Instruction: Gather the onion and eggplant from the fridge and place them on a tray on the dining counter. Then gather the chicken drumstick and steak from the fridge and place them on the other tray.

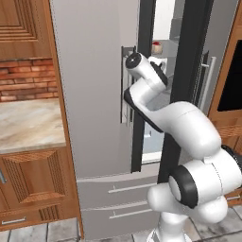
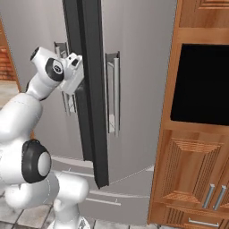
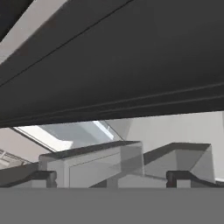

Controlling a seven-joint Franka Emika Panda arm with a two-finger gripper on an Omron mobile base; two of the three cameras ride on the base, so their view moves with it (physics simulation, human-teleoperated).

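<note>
The fridge [image 1: 94, 94] fills the middle, its left door shut and its right door [image 2: 134, 89] standing ajar with the dark door edge [image 1: 189, 71] turned toward me. My arm reaches into the gap between the doors. My gripper [image 3: 111, 177] is open, its two dark fingertips [image 3: 43, 177] far apart with nothing between them. It points at clear bins [image 3: 96, 162] inside, just under the dark door edge [image 3: 131, 65]. A small red-and-white item [image 1: 156, 47] sits on an upper shelf, too small to name. The onion, eggplant, chicken drumstick, steak, both trays and the dining counter are out of view.
A marbled wall counter [image 1: 28, 123] and brick wall lie to the left of the fridge. Wooden cabinets with a black oven window [image 2: 201, 85] stand close on the right. The fridge's drawers [image 1: 118, 194] sit below the doors, next to my base.
</note>
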